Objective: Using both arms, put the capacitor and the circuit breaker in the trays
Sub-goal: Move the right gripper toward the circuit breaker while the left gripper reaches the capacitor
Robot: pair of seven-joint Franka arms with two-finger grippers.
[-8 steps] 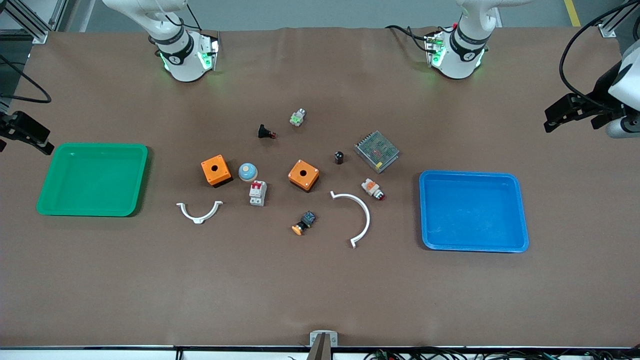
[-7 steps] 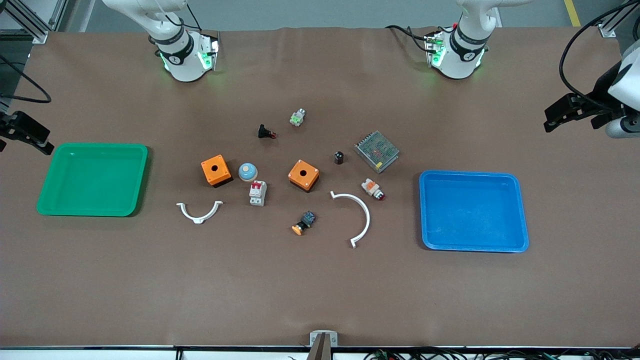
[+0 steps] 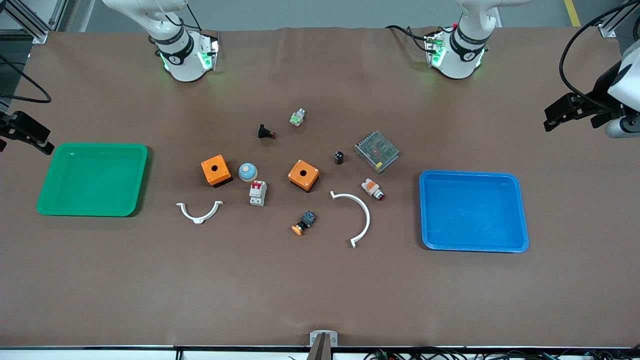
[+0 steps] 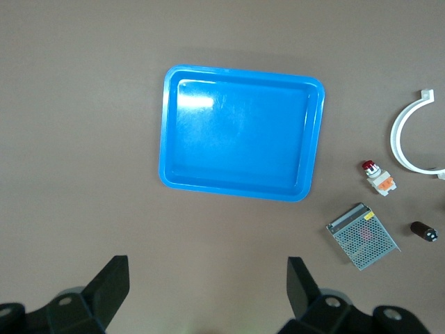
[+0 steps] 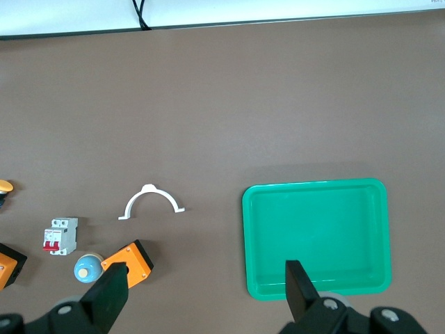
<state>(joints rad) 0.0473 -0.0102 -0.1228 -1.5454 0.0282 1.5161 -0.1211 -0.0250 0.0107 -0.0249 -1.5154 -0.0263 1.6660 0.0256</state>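
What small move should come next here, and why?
Probably the left gripper, open above the table's left-arm end, should travel toward the capacitor. It lies untouched beside the metal mesh box; the circuit breaker is also untouched, and the right gripper is open too.

Even, bright overhead light throughout; brown table (image 3: pixel 320 280) evenly lit, no dim corners. Shadows short and soft, seen at green tray (image 3: pixel 92 179) edge and orange boxes (image 3: pixel 216 170). Glare patch noted on blue tray (image 4: pixel 196 101) floor in left wrist view. Green glow cast by arm bases (image 3: pixel 187 60). All views sharp; no blur or edge distortion noted.
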